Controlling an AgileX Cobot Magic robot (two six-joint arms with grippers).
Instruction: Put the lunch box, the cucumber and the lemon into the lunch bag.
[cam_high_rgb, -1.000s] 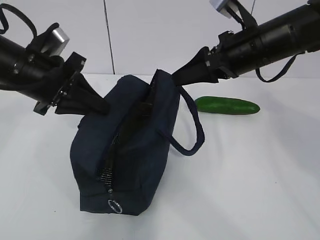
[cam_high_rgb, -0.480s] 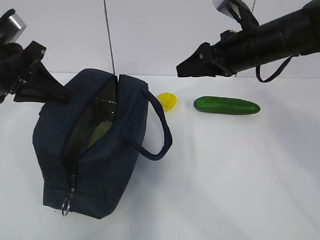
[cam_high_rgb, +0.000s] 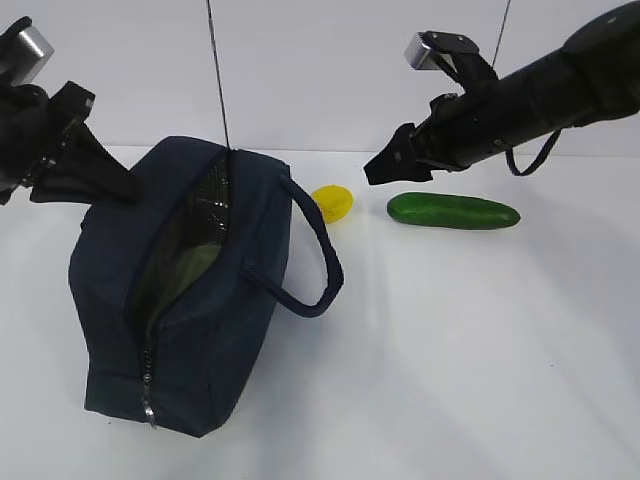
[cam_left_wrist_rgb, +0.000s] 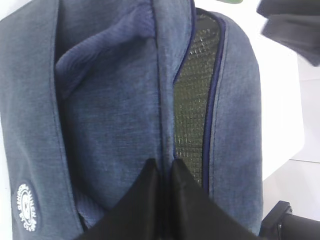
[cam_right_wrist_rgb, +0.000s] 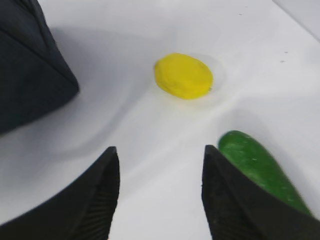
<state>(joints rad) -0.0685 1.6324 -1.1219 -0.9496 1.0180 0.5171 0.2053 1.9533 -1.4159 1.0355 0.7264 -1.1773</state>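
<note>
The left pincer (cam_left_wrist_rgb: 162, 172) is pinched tight on the edge of the lunch bag (cam_high_rgb: 190, 290), which sits unzipped on the white bench (cam_high_rgb: 480, 350) with something pale green inside. The right pincer (cam_right_wrist_rgb: 160, 195) hangs wide open and empty above the bench, near the lemon (cam_right_wrist_rgb: 183, 76) and the cucumber (cam_high_rgb: 454, 211), which lie side by side just right of the bag.

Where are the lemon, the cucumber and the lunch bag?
lemon (cam_right_wrist_rgb: 183, 76), right wrist view, middle of its yellow skin.
cucumber (cam_high_rgb: 454, 212), exterior view, middle of its body.
lunch bag (cam_high_rgb: 250, 240), exterior view, fabric beside the zipper.

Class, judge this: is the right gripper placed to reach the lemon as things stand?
Probably yes: the right gripper hangs open above bare table, the lemon just ahead with nothing between; the cucumber lies off to one side.
</note>
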